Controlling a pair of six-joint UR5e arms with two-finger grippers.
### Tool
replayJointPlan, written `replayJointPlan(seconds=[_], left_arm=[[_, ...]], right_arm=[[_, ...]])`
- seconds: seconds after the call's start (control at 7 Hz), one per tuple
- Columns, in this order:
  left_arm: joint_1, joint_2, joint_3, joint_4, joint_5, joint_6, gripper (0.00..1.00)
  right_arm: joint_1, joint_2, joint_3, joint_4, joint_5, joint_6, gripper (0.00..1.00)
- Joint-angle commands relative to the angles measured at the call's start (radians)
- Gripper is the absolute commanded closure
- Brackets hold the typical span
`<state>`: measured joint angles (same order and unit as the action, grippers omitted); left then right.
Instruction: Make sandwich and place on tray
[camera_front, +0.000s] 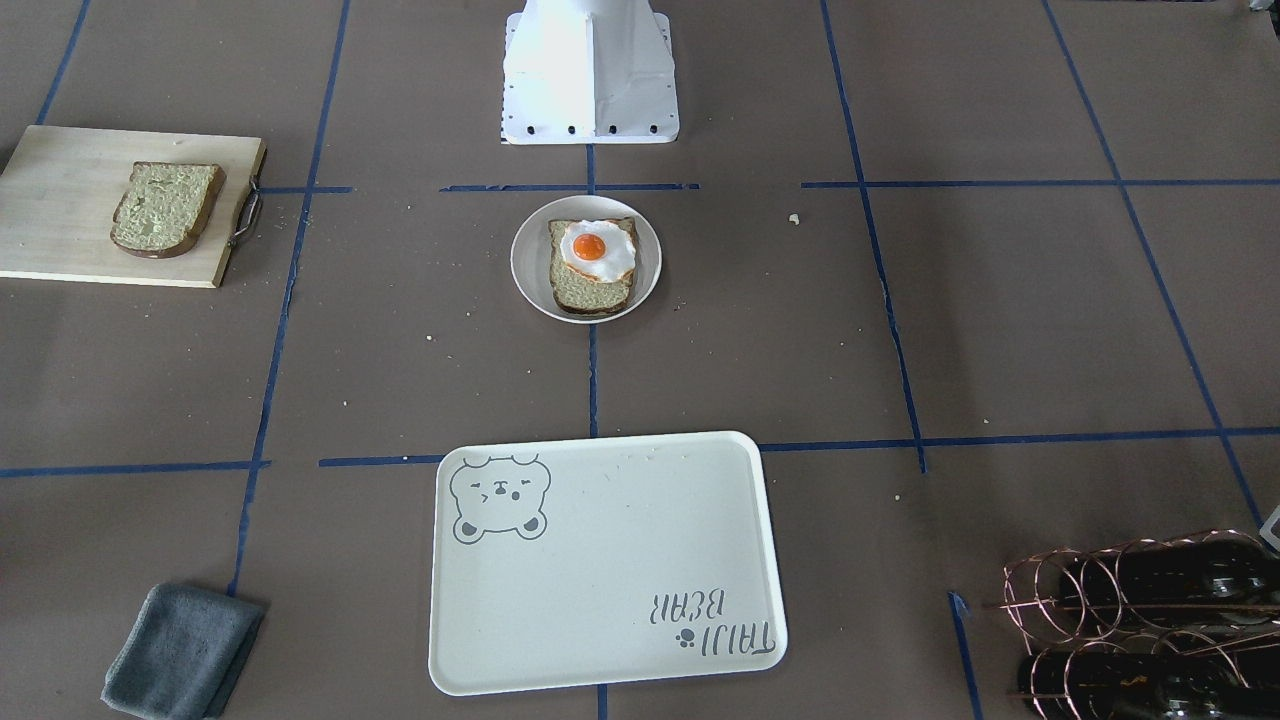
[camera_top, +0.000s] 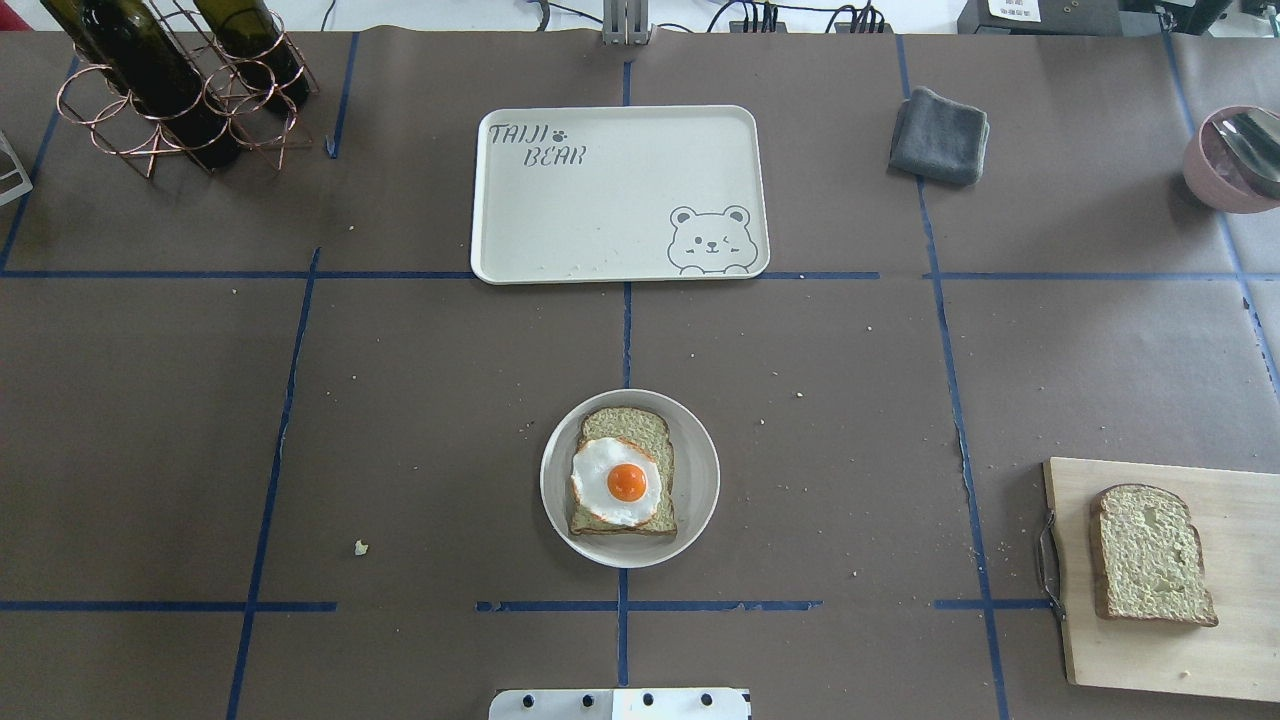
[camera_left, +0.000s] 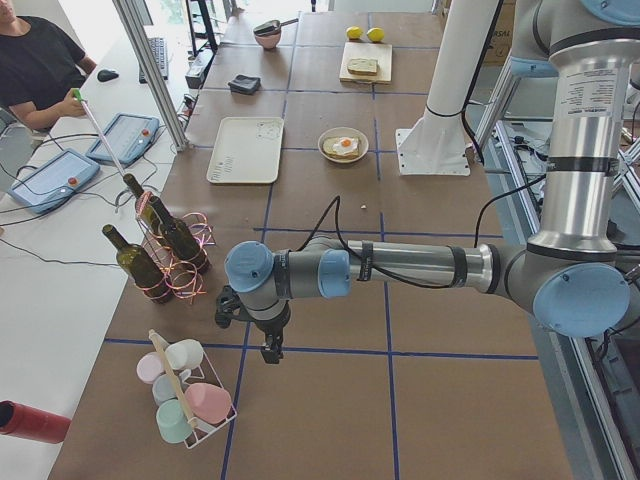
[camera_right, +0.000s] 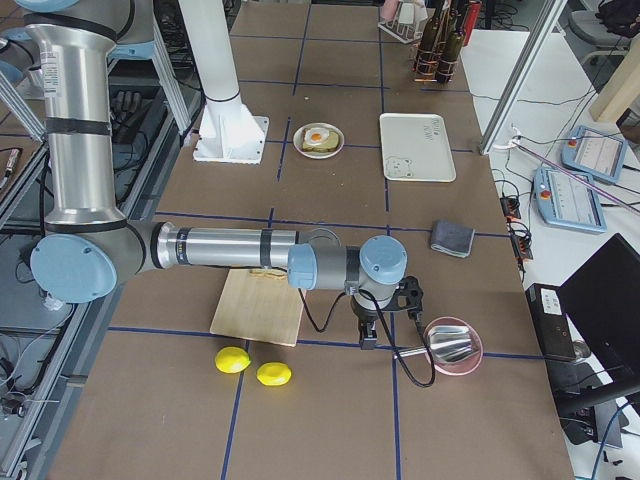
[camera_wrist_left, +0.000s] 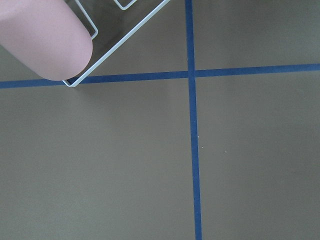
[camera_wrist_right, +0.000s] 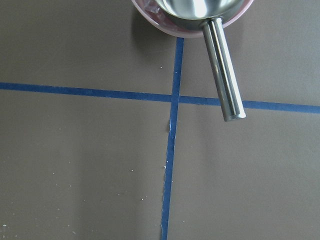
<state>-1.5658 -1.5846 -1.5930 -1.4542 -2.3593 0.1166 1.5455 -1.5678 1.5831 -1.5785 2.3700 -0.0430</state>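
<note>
My left jaws hang above the bench (camera_top: 150, 420) near a pink cup (camera_left: 207, 402), too small in view to judge; I cannot tell their gap. Centre: one slice (camera_top: 625, 425) with the egg (camera_top: 618, 482) on a plate (camera_top: 700, 480), the tray (camera_top: 600, 200) beyond, apart. Right: the second slice (camera_top: 1150, 555) on the board (camera_top: 1240, 520); my right jaws, open.

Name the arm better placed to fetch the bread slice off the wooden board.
Right. The bread slice lies on the wooden board on the robot's right, and the right pincer hangs just past that board. The left pincer is at the table's far end, by the pastel cups.
</note>
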Motion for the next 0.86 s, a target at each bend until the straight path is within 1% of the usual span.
replayJointPlan(seconds=[0.0,0.29,0.43,0.57,0.71], left_arm=[[0.000,0.000,0.001,0.000,0.000,0.000,0.00],[0.006,-0.021,-0.014,-0.003,-0.008,0.000,0.00],[0.007,-0.078,-0.021,-0.005,-0.008,0.006,0.00],[0.015,-0.106,-0.048,-0.012,-0.008,0.006,0.00],[0.042,-0.107,-0.062,-0.109,-0.008,-0.001,0.00]], right_arm=[[-0.001,0.000,0.000,0.002,0.002,0.000,0.00],[-0.001,0.002,0.005,0.002,0.003,0.000,0.00],[-0.001,0.003,0.033,0.002,0.006,-0.001,0.00],[-0.001,0.003,0.067,0.000,0.014,0.000,0.00],[-0.001,0.002,0.084,0.000,0.031,0.000,0.00]])
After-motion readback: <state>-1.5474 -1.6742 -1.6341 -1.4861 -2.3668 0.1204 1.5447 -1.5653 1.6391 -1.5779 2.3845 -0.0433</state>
